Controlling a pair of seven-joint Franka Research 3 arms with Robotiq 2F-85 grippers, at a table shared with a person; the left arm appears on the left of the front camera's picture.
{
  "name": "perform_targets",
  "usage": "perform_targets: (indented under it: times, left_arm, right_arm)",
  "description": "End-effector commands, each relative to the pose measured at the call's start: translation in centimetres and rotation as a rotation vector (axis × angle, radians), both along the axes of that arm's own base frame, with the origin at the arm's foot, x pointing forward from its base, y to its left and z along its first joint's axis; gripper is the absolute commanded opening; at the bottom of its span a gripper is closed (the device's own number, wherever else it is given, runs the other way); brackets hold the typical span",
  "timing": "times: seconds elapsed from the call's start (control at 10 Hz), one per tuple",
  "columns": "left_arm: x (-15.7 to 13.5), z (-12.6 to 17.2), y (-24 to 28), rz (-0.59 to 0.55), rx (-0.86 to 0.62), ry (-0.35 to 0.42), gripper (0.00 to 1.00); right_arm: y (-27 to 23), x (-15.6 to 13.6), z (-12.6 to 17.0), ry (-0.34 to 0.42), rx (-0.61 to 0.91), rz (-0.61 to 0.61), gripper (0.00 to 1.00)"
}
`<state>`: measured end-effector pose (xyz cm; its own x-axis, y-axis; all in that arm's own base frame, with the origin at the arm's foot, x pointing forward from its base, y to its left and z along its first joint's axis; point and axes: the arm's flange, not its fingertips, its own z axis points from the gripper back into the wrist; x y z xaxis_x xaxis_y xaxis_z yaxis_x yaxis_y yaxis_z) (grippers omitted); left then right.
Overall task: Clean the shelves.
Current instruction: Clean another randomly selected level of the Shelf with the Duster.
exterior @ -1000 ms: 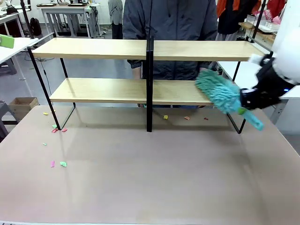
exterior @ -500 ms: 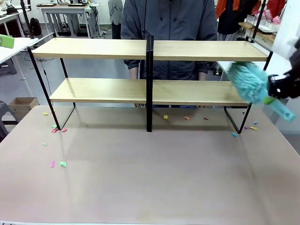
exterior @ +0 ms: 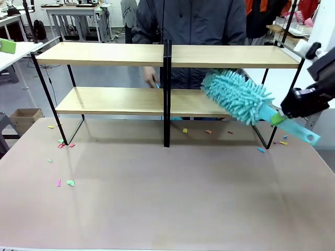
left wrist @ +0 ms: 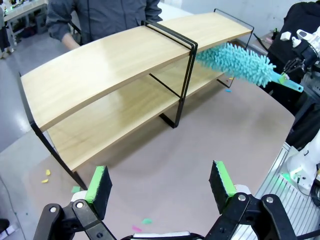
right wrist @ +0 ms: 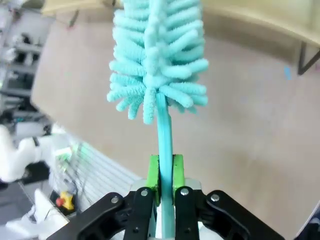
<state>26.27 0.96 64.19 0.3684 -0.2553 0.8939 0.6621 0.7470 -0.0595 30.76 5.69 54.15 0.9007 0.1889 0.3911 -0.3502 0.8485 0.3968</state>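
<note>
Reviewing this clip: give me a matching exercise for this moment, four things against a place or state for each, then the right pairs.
Things:
1. duster
2. left gripper
3. paper scraps
4. person's hand

Places or states:
A. open, above the table, holding nothing
B. behind the shelves, between the two tiers
C. handle clamped in the right gripper, fluffy head at the lower right board
D. lying on the table, near the left end of the shelves

Pairs: 1-C, 2-A, 3-D, 4-B
</note>
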Motion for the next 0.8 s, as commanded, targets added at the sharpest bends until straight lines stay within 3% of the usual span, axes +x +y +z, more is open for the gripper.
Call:
perform_targets:
  times: [0.0, 0.4, 0.5, 0.7]
  left_arm:
    - [0.0, 0.0, 0.1, -0.012, -0.003, -0.006, 1.0]
    - [0.0, 0.0, 0.1, -0.012, -0.003, -0.006, 1.0]
    - [0.0, 0.0, 0.1, -0.012, -0.003, -0.006, 1.0]
    - [0.0, 0.0, 0.1, -0.012, -0.003, -0.006, 1.0]
  right_arm:
    - [-3.1, -3.6, -1.8, 0.084, 0.073, 0.174, 0.12]
    - [-13.2, -7.9, 1.5, 0.202, 0.155, 0.465, 0.12]
    - [-16.4, -9.2, 3.0, 0.19, 0.207, 0.516, 0.12]
    - [-21.0, -11.4, 6.5, 0.053, 0.287, 0.543, 0.12]
